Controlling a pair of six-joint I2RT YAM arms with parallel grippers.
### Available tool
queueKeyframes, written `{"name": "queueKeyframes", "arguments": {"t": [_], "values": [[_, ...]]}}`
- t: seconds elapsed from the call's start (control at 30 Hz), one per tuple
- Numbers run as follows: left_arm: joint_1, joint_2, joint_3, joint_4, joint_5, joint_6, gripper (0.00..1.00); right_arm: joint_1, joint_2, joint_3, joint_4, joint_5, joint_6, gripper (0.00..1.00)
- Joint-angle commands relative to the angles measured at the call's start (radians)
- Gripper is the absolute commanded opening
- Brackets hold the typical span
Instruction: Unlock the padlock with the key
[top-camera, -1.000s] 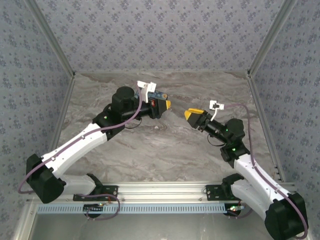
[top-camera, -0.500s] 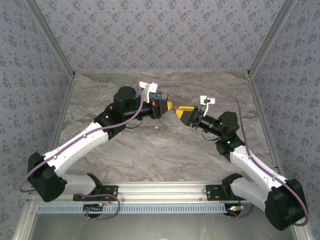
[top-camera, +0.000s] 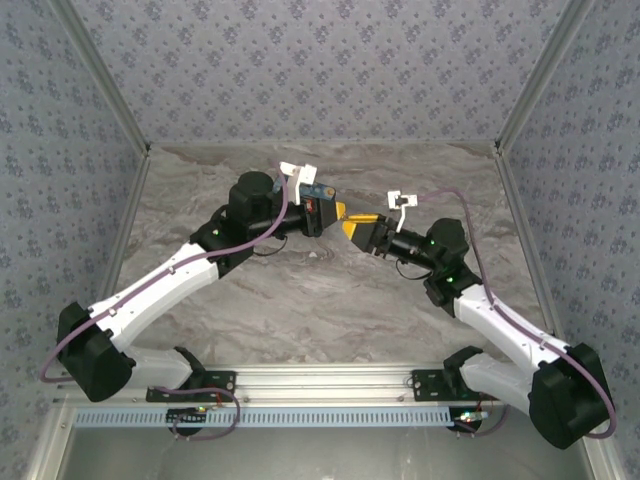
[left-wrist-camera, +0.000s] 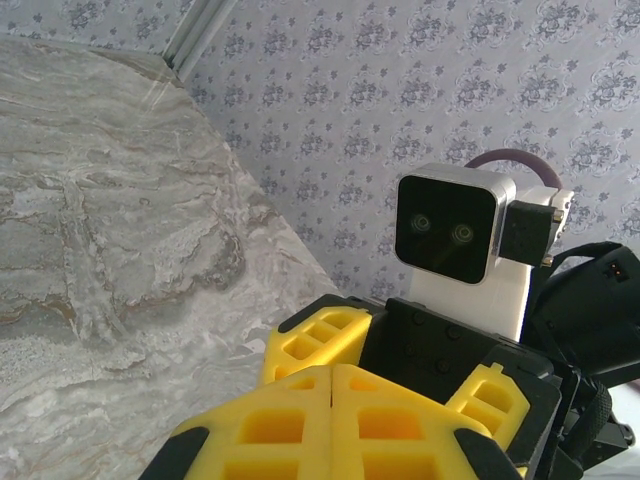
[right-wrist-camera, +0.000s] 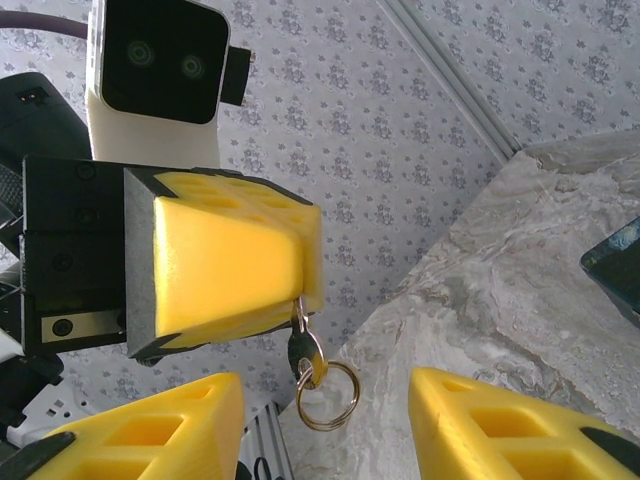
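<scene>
Right gripper (top-camera: 352, 226), fingers (right-wrist-camera: 150, 430) spread, has swung in across the table (top-camera: 300, 300) to meet the left gripper (right-wrist-camera: 305, 270); that one is clamped on the key (right-wrist-camera: 302, 348), which hangs between the right's spread fingers; a handover or regrip looks likely before any unlocking.

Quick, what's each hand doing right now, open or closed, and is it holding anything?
Left hand: closed, pinching the small greyish metal key with its ring dangling below.
Right hand: open, holding nothing.
</scene>
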Motion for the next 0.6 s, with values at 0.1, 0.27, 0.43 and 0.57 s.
{"name": "queueKeyframes", "arguments": {"t": [0.1, 0.27, 0.43, 0.57], "values": [[-0.005, 0.006, 0.041, 0.027, 0.022, -0.004, 0.0, 0.007, 0.0, 0.049, 0.005, -0.016, -0.018, 0.44], [-0.004, 0.006, 0.039, 0.025, 0.023, -0.005, 0.0, 0.007, 0.003, 0.057, -0.001, -0.016, -0.02, 0.4], [-0.006, 0.004, 0.036, 0.025, 0.019, -0.003, 0.0, 0.008, 0.005, 0.059, -0.005, -0.022, -0.021, 0.33], [-0.004, 0.003, 0.034, 0.023, 0.012, -0.005, 0.0, 0.008, 0.002, 0.05, -0.007, -0.016, -0.018, 0.29]]}}
